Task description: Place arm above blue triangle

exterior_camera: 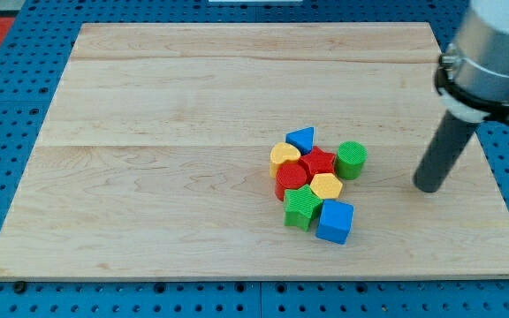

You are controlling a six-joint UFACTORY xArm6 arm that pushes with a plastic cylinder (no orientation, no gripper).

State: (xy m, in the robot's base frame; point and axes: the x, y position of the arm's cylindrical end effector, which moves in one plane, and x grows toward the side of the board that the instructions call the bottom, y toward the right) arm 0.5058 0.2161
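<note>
The blue triangle sits at the top of a tight cluster of blocks right of the board's middle. My tip rests on the board well to the view's right of the cluster and a little lower than the triangle, apart from every block. The rod rises up and to the right to the arm's grey wrist.
The cluster also holds a yellow heart, a red star, a green cylinder, a red cylinder, a yellow hexagon, a green block and a blue cube. The wooden board lies on a blue pegboard.
</note>
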